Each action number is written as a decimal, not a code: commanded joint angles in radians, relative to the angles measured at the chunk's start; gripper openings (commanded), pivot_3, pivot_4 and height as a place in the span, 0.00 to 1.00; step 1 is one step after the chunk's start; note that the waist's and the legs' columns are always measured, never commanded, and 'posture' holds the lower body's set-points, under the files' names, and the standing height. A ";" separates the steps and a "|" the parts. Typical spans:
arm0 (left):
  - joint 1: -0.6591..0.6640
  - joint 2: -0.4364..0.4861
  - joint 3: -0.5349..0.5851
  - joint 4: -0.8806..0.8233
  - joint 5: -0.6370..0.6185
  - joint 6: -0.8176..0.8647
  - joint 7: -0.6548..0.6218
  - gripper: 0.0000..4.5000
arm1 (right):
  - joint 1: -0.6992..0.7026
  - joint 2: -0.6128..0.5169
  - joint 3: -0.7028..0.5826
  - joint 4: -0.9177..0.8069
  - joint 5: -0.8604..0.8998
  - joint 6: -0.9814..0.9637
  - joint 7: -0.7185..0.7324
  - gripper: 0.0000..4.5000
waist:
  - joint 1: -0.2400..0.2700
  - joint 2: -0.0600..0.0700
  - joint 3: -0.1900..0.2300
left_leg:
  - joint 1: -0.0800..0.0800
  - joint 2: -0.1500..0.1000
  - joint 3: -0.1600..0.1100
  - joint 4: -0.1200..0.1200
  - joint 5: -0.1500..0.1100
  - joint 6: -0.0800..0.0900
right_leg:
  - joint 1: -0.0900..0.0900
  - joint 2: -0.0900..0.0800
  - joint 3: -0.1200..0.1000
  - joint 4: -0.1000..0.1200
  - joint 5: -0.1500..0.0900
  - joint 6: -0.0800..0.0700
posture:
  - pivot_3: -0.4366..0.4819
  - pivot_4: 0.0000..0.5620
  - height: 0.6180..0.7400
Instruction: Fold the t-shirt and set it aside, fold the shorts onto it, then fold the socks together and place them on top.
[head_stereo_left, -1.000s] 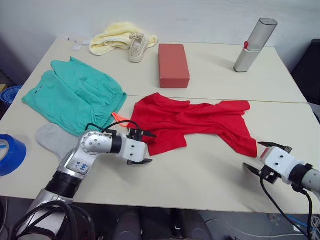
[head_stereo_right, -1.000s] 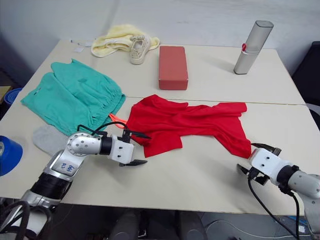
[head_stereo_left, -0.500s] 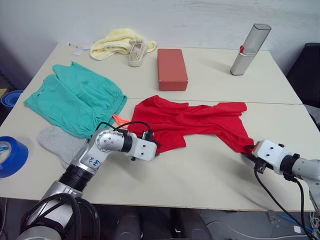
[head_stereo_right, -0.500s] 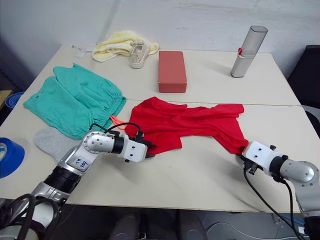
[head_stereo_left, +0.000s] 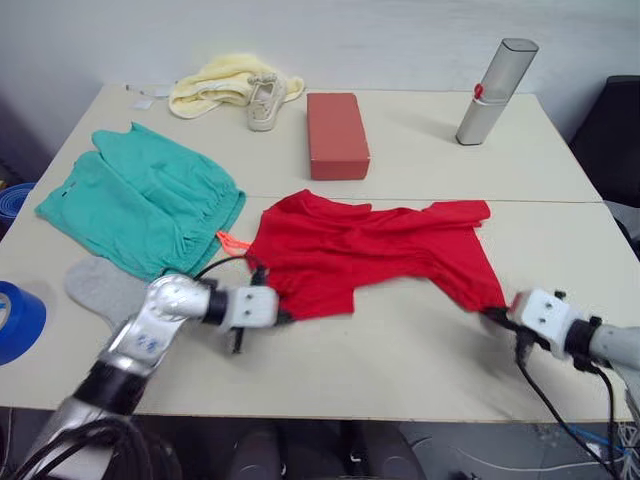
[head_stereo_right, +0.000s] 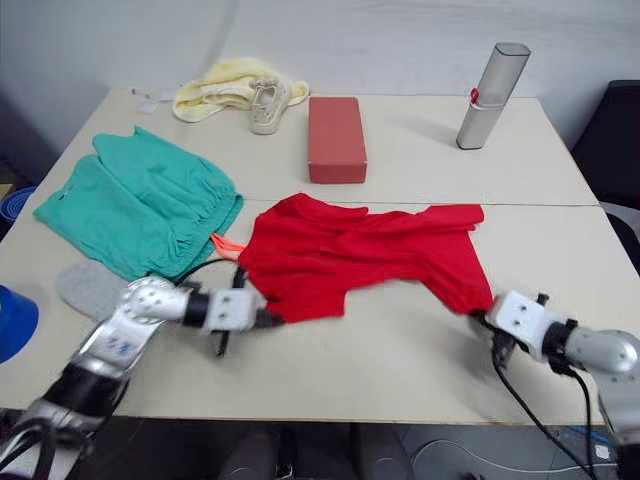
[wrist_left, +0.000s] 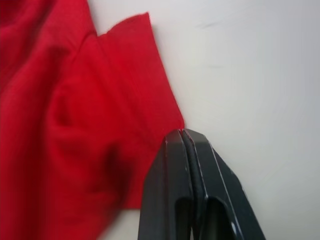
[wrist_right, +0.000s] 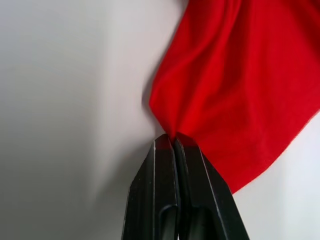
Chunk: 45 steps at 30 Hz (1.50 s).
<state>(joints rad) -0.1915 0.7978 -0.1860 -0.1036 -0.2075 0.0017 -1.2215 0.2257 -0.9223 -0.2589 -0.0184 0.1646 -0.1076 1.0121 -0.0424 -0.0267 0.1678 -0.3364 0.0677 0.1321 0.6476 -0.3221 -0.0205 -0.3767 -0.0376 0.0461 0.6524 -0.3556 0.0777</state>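
Note:
The red t-shirt (head_stereo_left: 370, 245) lies crumpled across the middle of the table (head_stereo_left: 420, 350). My left gripper (head_stereo_left: 281, 316) is shut on its near left hem, with the fingertips (wrist_left: 175, 142) pinching the red edge. At the near right corner of the shirt my right gripper (head_stereo_left: 498, 312) is shut, and the cloth bunches into its fingertips (wrist_right: 165, 145). Spread flat at the far left are the teal shorts (head_stereo_left: 140, 200), an orange drawstring (head_stereo_left: 232, 242) poking out toward the shirt. One grey sock (head_stereo_left: 100, 288) lies near the shorts' front edge, partly behind my left arm.
A red box (head_stereo_left: 337, 134) stands behind the shirt. A silver cylinder (head_stereo_left: 494, 90) is at the back right. A pale yellow cloth (head_stereo_left: 215, 82) with a small cream shoe-like item (head_stereo_left: 262, 98) lies at the back left. A blue tape roll (head_stereo_left: 15, 320) is at the left edge.
Both grippers moved in from the bare table to the shirt's near corners and closed on the fabric. The camera view has also shifted slightly.

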 joint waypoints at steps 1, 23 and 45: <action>0.111 0.094 0.144 -0.147 -0.179 0.064 -0.089 0.00 | 0.125 -0.036 -0.105 -0.099 0.104 -0.032 0.125 0.00 | 0.005 0.000 0.002 | -0.001 0.000 0.000 0.000 0.000 0.000 | 0.000 0.000 0.000 0.000 0.000 0.000 | 0.48 0.27 1.00; 0.559 0.239 0.363 -0.438 -0.361 0.284 -0.156 0.00 | 0.499 0.012 -0.210 -0.181 0.091 -0.166 0.230 0.00 | 0.012 0.000 0.003 | -0.004 -0.002 -0.003 -0.004 -0.010 0.010 | 0.004 -0.005 -0.005 -0.016 0.000 -0.003 | 0.48 0.27 1.00; 0.641 0.314 0.478 -0.464 -0.434 0.461 -0.216 0.00 | 0.568 0.013 -0.244 -0.252 0.141 -0.103 0.287 0.00 | 0.012 0.004 0.006 | -0.003 -0.002 -0.009 -0.004 -0.012 0.010 | 0.011 -0.005 -0.011 -0.023 -0.009 -0.021 | 0.48 0.27 1.00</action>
<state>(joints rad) 0.4738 1.1229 0.2936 -0.5730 -0.6535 0.4798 -1.4507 0.7991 -0.9154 -0.4819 -0.2517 0.2958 -0.2163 1.3083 -0.0301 -0.0228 0.1733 -0.3389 0.0657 0.1231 0.6440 -0.3340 -0.0105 -0.3649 -0.0427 0.0355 0.6292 -0.3646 0.0572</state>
